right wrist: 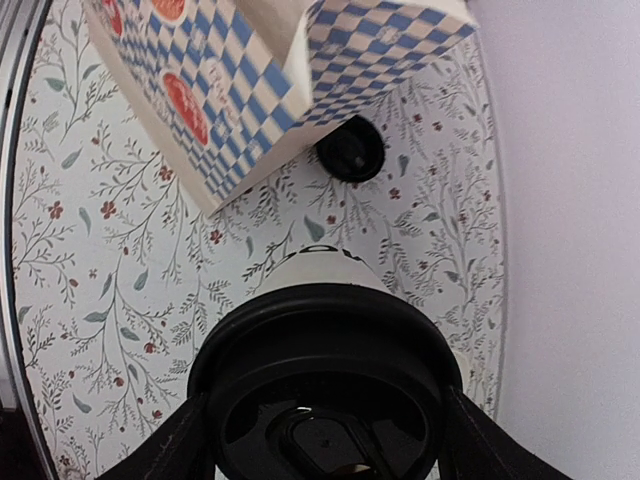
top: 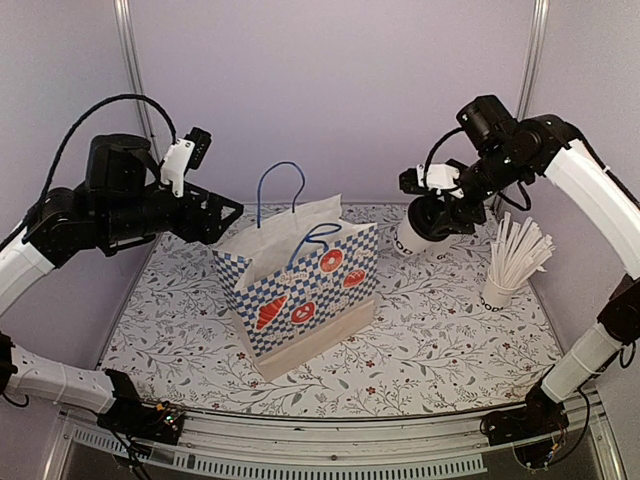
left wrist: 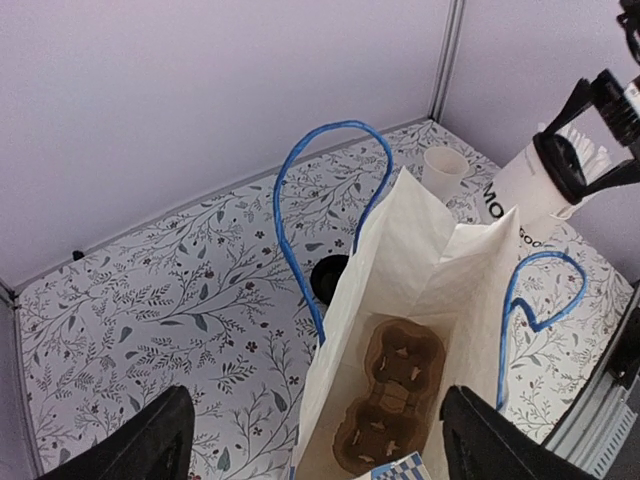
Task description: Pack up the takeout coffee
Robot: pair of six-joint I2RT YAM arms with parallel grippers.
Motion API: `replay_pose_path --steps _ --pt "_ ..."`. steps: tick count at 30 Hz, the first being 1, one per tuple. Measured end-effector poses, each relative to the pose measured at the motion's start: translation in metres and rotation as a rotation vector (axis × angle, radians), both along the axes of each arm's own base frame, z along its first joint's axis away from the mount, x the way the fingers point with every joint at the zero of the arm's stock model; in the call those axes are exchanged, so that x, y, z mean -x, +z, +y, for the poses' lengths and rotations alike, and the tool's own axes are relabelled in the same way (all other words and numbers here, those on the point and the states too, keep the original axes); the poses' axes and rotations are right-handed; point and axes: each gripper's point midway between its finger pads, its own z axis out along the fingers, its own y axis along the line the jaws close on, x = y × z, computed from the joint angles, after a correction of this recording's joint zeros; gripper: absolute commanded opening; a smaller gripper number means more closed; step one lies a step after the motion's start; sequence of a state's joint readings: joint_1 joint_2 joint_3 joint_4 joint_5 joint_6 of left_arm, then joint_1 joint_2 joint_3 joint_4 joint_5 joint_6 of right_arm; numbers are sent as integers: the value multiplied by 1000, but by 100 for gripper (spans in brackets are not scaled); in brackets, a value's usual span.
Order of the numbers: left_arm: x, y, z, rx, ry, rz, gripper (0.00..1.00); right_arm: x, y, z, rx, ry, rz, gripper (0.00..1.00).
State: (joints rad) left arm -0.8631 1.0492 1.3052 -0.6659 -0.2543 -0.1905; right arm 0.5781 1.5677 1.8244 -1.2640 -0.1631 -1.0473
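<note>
The takeout coffee (top: 412, 234), a white cup with dark lettering and a black lid, hangs tilted in the air to the right of the bag. My right gripper (top: 440, 212) is shut on it near the lid. In the right wrist view the black lid (right wrist: 325, 390) fills the bottom between my fingers (right wrist: 175, 450). The checkered paper bag (top: 300, 290) stands open mid-table with a brown cardboard cup carrier (left wrist: 395, 395) at its bottom. My left gripper (top: 225, 215) is open and empty, above the bag's left side. The held cup also shows in the left wrist view (left wrist: 520, 190).
A white cup of long white sticks (top: 505, 270) stands at the right. A twin white cup without a lid (left wrist: 443, 170) stands behind the held cup. A loose black lid (left wrist: 330, 278) lies on the table behind the bag. Blue bag handles (top: 280, 190) stick up.
</note>
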Motion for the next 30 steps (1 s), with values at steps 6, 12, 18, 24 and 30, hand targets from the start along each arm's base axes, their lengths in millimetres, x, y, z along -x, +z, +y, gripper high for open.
replay_pose_path --steps 6,12,18,24,30 --pt "-24 -21 2 -25 17 132 80 -11 67 10 -169 -43 -155 54" --pt "-55 -46 6 -13 -1 276 68 -20 101 26 -298 -35 -236 54" --pt "-57 -64 -14 0 -113 364 67 -14 150 46 -447 47 -303 53" --pt "-51 -65 -21 6 -167 378 59 17 158 84 -510 187 -278 52" --pt "-60 -84 -24 -41 -163 405 46 35 126 131 -477 285 -185 51"
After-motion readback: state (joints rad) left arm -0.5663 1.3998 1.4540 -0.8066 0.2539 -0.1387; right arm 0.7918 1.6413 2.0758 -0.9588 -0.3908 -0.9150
